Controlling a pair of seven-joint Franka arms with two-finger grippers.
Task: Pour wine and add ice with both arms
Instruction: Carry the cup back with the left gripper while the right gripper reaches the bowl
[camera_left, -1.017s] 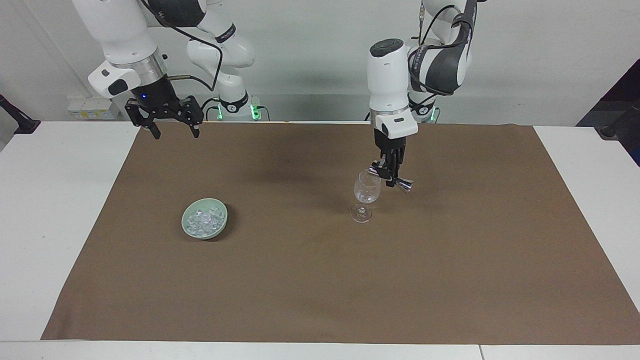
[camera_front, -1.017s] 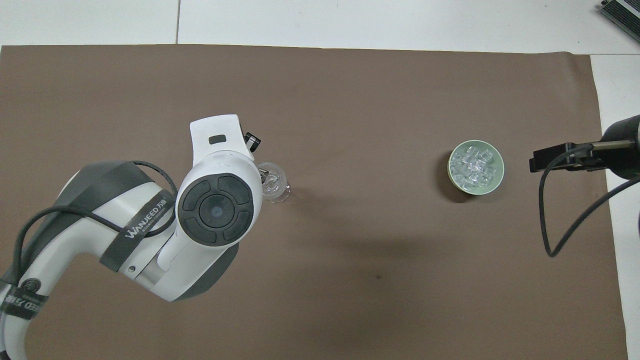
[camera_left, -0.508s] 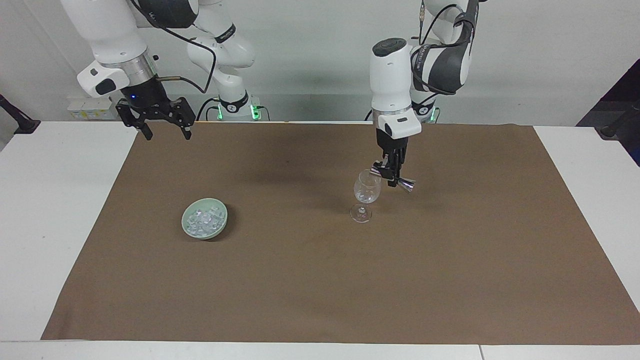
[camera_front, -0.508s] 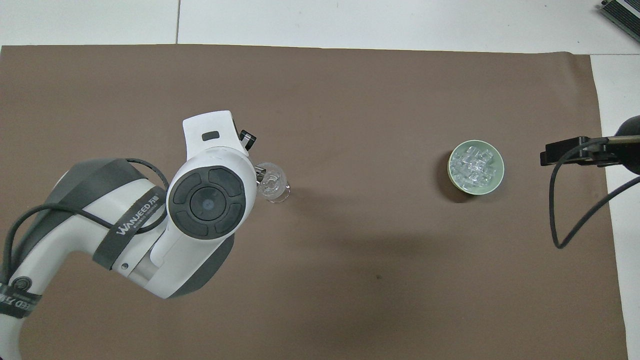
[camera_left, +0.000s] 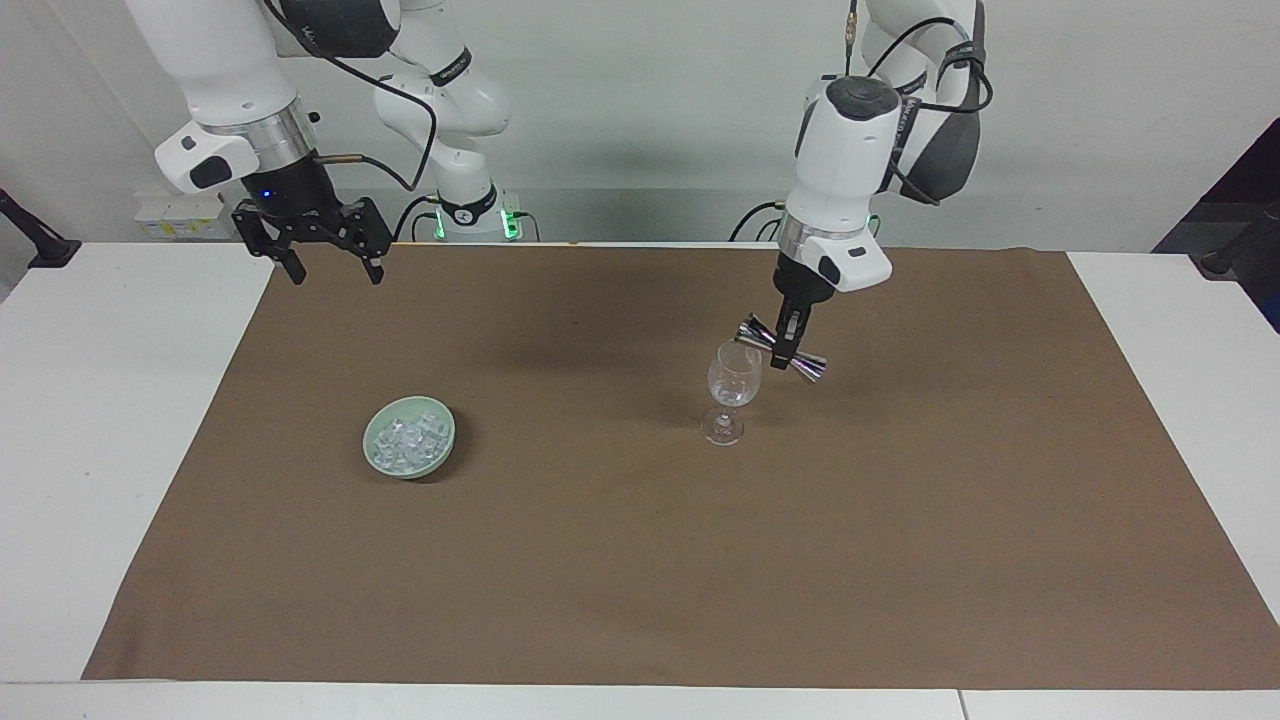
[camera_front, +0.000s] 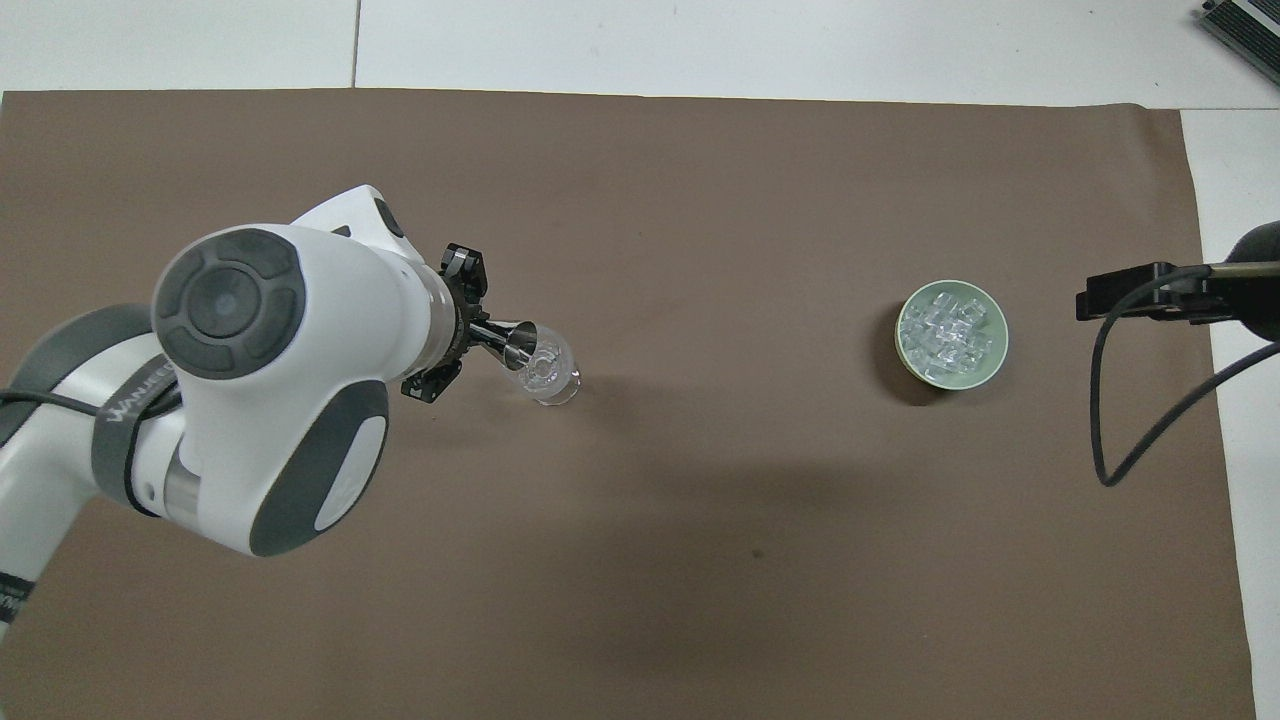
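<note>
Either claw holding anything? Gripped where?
Left claw grips a metal jigger at its narrow waist, tipped over the wine glass. Right claw holds nothing.

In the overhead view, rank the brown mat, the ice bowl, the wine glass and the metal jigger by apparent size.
1. Brown mat.
2. Ice bowl.
3. Wine glass and metal jigger: unsure; they look alike, and the jigger, held in the left gripper, is raised closer to the camera.

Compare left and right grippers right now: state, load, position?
The left gripper is shut on the metal jigger; the right gripper is open and holds nothing. Left tips the jigger at the wine glass rim; right hangs over the mat's edge, waiting. Both are black, two-fingered.
</note>
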